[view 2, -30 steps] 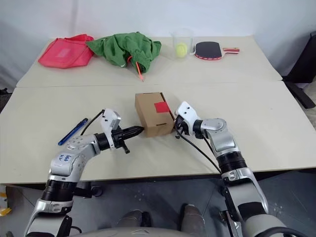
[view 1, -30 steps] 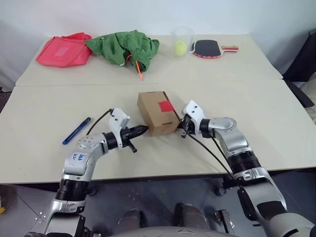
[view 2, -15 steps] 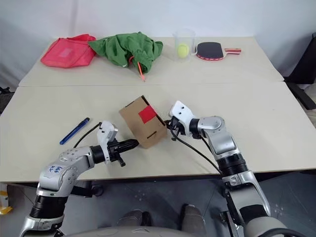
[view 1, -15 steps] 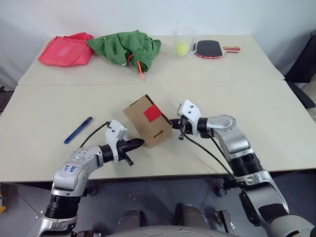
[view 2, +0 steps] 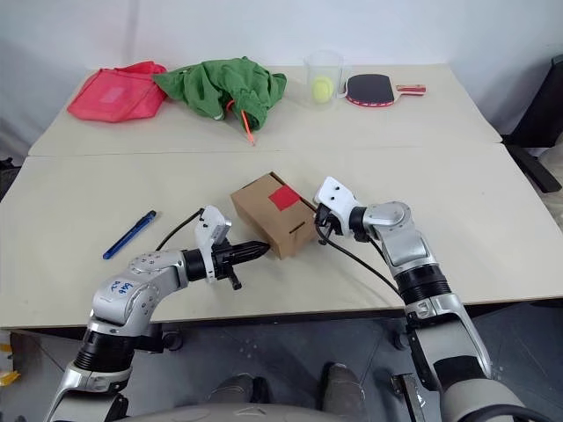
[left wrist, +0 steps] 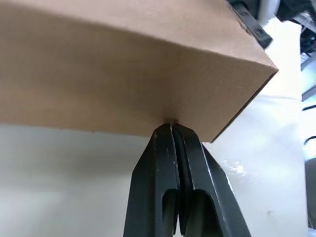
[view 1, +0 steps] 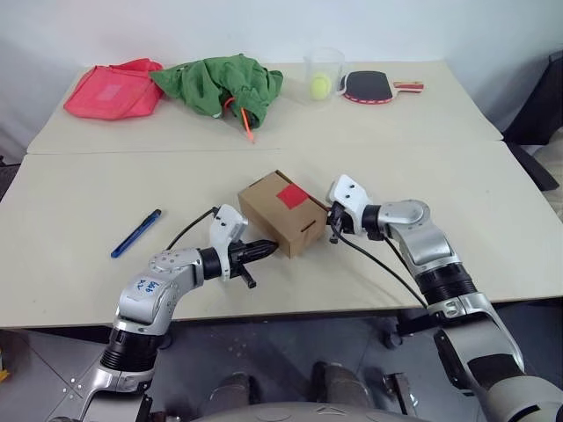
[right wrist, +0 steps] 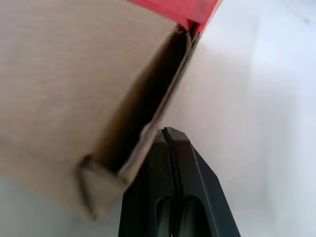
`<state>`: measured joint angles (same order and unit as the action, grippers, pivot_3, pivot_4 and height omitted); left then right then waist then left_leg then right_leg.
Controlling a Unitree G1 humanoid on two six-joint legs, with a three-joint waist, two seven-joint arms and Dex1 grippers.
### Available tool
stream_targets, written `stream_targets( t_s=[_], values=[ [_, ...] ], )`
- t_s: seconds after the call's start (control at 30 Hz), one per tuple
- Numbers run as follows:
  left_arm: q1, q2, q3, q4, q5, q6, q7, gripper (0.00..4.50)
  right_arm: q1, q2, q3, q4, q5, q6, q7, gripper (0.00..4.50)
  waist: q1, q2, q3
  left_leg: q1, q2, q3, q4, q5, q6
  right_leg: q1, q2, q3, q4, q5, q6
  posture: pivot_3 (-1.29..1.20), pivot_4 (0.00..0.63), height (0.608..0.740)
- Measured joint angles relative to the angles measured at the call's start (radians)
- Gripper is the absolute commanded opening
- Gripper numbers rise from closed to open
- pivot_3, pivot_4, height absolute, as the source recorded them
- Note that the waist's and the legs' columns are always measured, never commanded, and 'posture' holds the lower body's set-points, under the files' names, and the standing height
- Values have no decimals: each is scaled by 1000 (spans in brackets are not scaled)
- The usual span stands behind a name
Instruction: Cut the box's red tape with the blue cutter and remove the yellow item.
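The brown cardboard box [view 1: 283, 214] lies near the middle of the table, turned at an angle, with the red tape [view 1: 292, 196] on its top face. My left gripper [view 1: 266, 248] is shut, and its tips press against the box's near side [left wrist: 123, 74]. On the box's right side my right gripper [view 1: 332, 230] is also shut, its tips resting at the edge of a slightly gaping flap [right wrist: 148, 128]. The blue cutter [view 1: 136, 233] lies on the table to the left, apart from both grippers. The yellow item is in the clear cup.
Along the far edge lie a pink-red bag [view 1: 114, 88], a green cloth [view 1: 220, 81] with an orange-red stick [view 1: 246, 127], a clear cup holding a yellow-green ball [view 1: 322, 83], and a paddle [view 1: 374, 85]. Bare tabletop lies right of the box.
Half a second ago the box stood tipped up on an edge; now it lies flat again, rotated. My left gripper has come back against its near side. The right gripper stays at the flap.
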<state>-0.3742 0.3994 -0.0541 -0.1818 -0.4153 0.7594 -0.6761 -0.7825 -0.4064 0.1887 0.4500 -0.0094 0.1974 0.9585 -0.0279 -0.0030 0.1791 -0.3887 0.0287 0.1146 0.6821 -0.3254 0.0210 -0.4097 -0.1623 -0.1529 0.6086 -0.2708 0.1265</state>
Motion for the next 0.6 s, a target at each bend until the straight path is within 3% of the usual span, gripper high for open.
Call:
stream_targets(
  t_s=[0.27, 0.47, 0.6],
  values=[
    [6, 7, 2, -4, -11, 6, -3, 48, 0, -48, 5, 8, -30, -51, -13, 0, 1, 0, 0, 0, 1, 2, 0, 0, 0, 0, 0, 0, 0, 0, 0, 0, 150, 740],
    [47, 44, 41, -19, -16, 5, -1, 48, -42, -95, 3, 171, -110, -171, -123, 0, -1, 0, 0, 0, 1, 3, 0, 0, 0, 0, 0, 1, 0, 0, 0, 0, 150, 740],
    [67, 72, 75, -44, -21, 5, 3, 48, -89, -95, -12, 204, -91, -174, -112, 0, -2, 0, 0, 0, 2, 2, 0, 0, 0, -1, 0, 2, 0, 0, 0, 0, 150, 740]
  ],
)
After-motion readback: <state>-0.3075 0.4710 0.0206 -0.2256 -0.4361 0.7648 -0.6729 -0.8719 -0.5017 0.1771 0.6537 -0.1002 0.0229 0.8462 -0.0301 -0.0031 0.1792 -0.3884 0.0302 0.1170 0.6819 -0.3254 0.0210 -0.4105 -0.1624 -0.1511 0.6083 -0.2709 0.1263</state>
